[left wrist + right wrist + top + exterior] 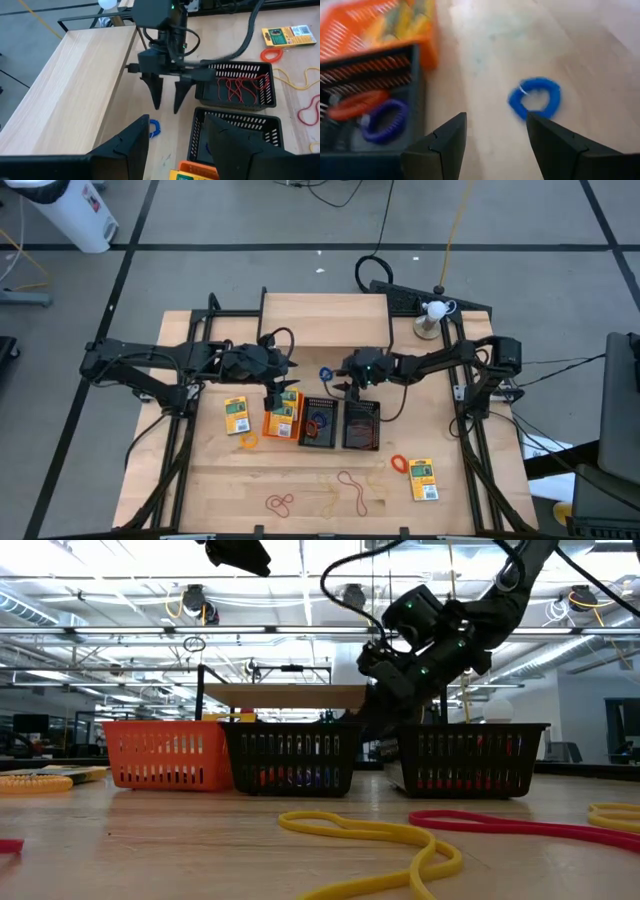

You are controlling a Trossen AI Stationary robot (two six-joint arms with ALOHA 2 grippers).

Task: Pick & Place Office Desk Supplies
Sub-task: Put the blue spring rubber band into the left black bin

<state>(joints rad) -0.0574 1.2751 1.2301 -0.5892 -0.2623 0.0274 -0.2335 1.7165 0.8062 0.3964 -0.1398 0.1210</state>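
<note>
My right gripper (350, 385) (496, 116) is open and hovers above the table just short of a blue coiled loop (535, 97) (326, 373), which lies flat in front of the shelf. My left gripper (277, 392) (177, 120) is open and empty over the orange bin (283, 418), which holds yellow-and-green packs. The middle black bin (320, 423) holds purple and orange-red loops (380, 122). The right black bin (240, 90) holds thin red bands. In the left wrist view the right gripper (166, 107) points down with its fingers apart.
The wooden shelf (325, 320) stands right behind the blue loop. Loose packs (236, 415) (423, 478) lie on either side of the bins. An orange loop (399, 464), a tan band (248, 442), and red (279, 502) and yellow bands (335, 500) lie toward the near edge.
</note>
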